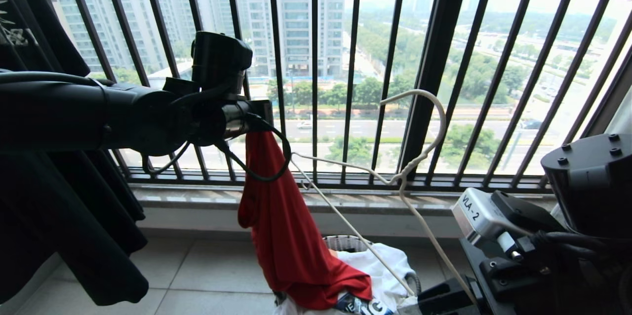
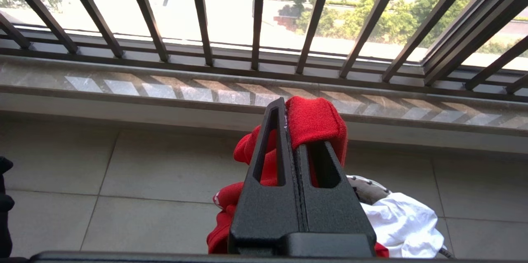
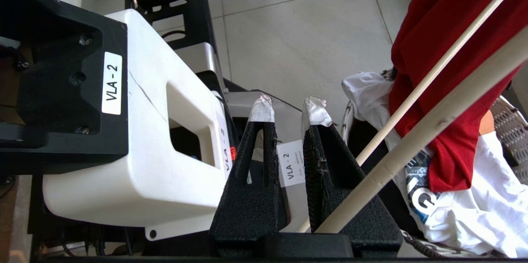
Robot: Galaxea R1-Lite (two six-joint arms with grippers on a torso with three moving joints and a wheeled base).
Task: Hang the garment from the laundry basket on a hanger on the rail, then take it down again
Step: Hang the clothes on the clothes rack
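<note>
Showing: the left claw raised before the window railing, the red T-shirt hanging from it.
Left claw: fingers pressed together, pinching a ribbed hem or collar band of the T-shirt.
Right claw: low at the robot's right, taped fingertips a narrow gap apart; the white wire hanger runs past its outer finger, and whether it is pinched cannot be told.
T-shirt position: top at the left claw, lower end draped into the basket on the floor tiles, over a white garment.
Handling: soft, light, limp cloth; it will sag and twist, so a hold on the thicker band looks surest.
Hanger handling: thin, stiff, probably springy and prone to swing; the neck below the hook looks the steadiest hold.
Head view only: hanger hook, full drop of the T-shirt, a black garment at far left.
Left wrist view only: the pinch itself.
Right wrist view only: fingertip gap.
</note>
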